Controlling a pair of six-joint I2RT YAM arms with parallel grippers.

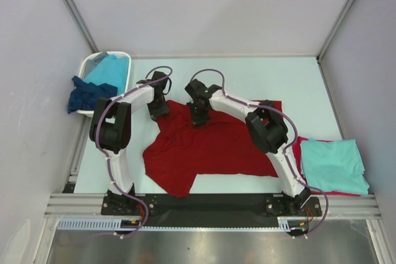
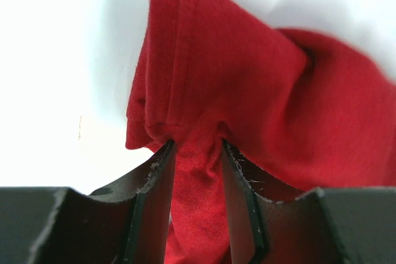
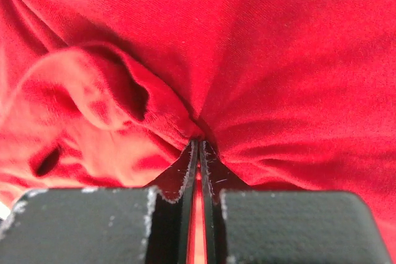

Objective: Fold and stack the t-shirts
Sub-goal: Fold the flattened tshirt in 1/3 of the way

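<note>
A dark red t-shirt [image 1: 210, 149] lies partly spread over the middle of the table. My left gripper [image 1: 158, 110] is at its far left corner. In the left wrist view a thick bunch of the red t-shirt [image 2: 247, 85] fills the gap between the fingers [image 2: 154, 177], and the left gripper [image 2: 197, 146] is shut on it. My right gripper [image 1: 199, 117] stands on the shirt, in from its far edge, left of the middle. It [image 3: 199, 143] is shut on a thin pinch of the red t-shirt [image 3: 278, 60], which puckers toward the fingertips.
A white basket [image 1: 93, 63] at the far left holds a turquoise t-shirt [image 1: 112, 69], and a dark navy t-shirt [image 1: 86, 96] hangs over its rim. At the right edge a folded turquoise t-shirt [image 1: 333, 165] lies on a folded red one [image 1: 299, 148].
</note>
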